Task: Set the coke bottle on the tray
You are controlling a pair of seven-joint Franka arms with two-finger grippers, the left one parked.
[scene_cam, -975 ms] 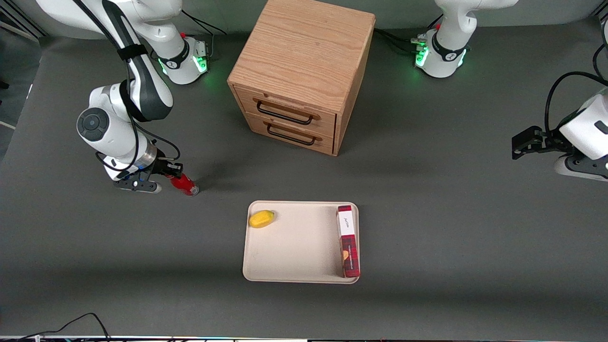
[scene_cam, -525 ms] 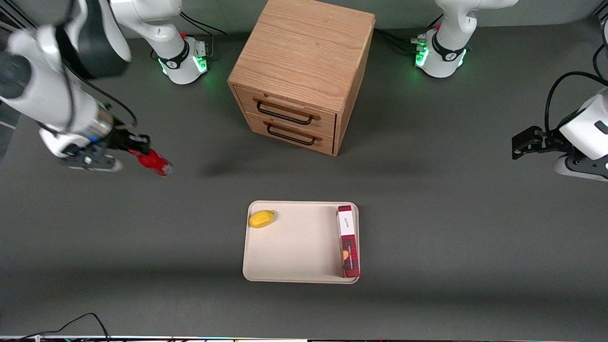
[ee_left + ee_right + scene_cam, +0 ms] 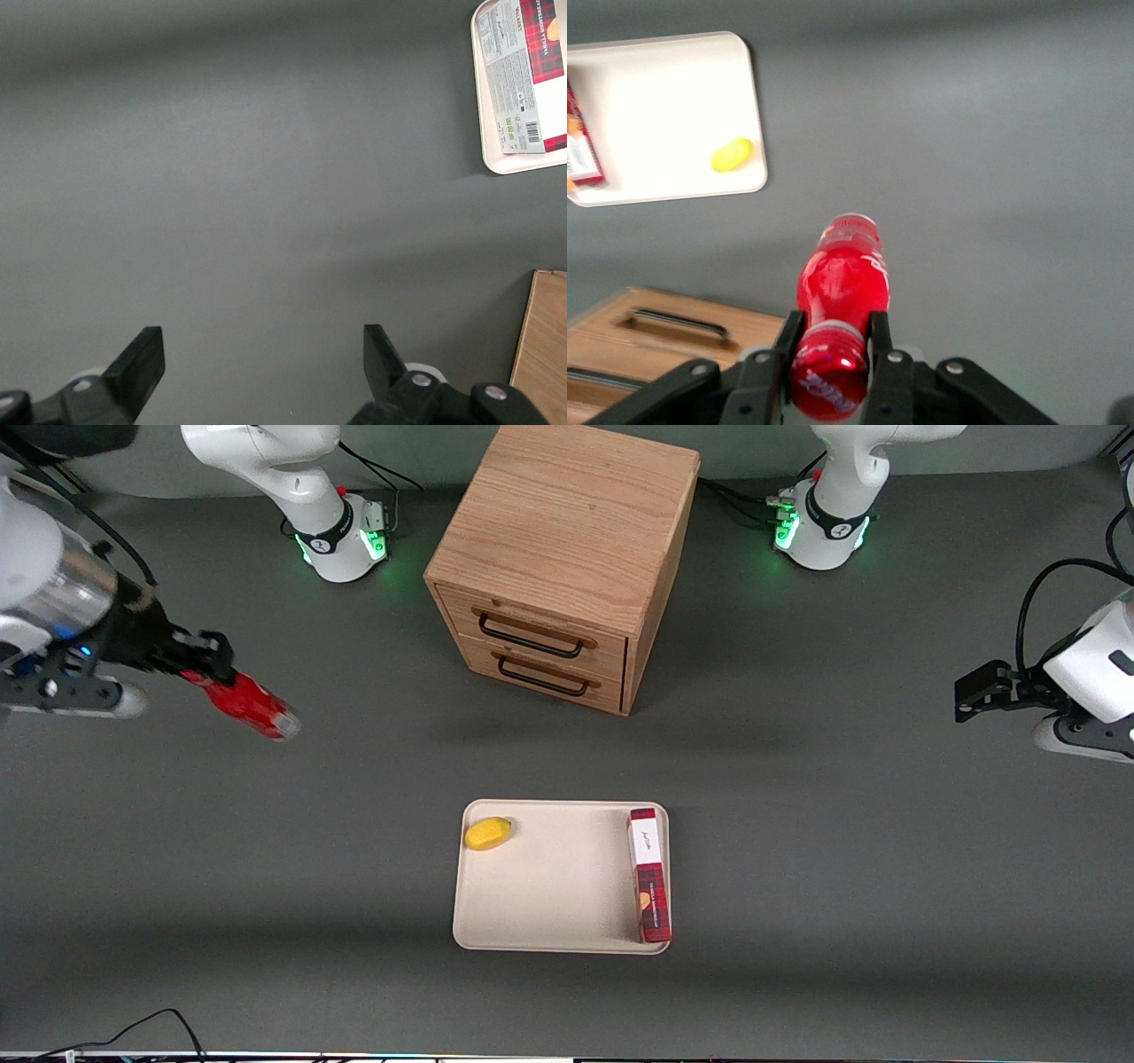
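Carrying the coke bottle (image 3: 248, 703) in the air above the worktop (image 3: 354, 886), the claw (image 3: 197, 662) is clamped on the bottle near the cap end, fingers (image 3: 767, 382) pressed on either side of the neck in the right wrist view. Bottle hangs tilted, base pointing down and out from the claw, well clear of the surface. It is at the working arm's end of the worktop, well apart from the tray (image 3: 549, 886).

Tray already holds a yellow fruit (image 3: 488, 833) near one corner and a red plaid box (image 3: 648, 875) along one short edge; the middle is bare. Wooden drawer cabinet (image 3: 567, 558) sits farther from the front camera than the tray.

Risks: the grip is only at the narrow neck, so the heavy body could swing or slip during the move. Too low a path could clip the tray rim. A drop point too near the fruit could knock it. Released tilted, the bottle likely rolls, maybe off the low rim.
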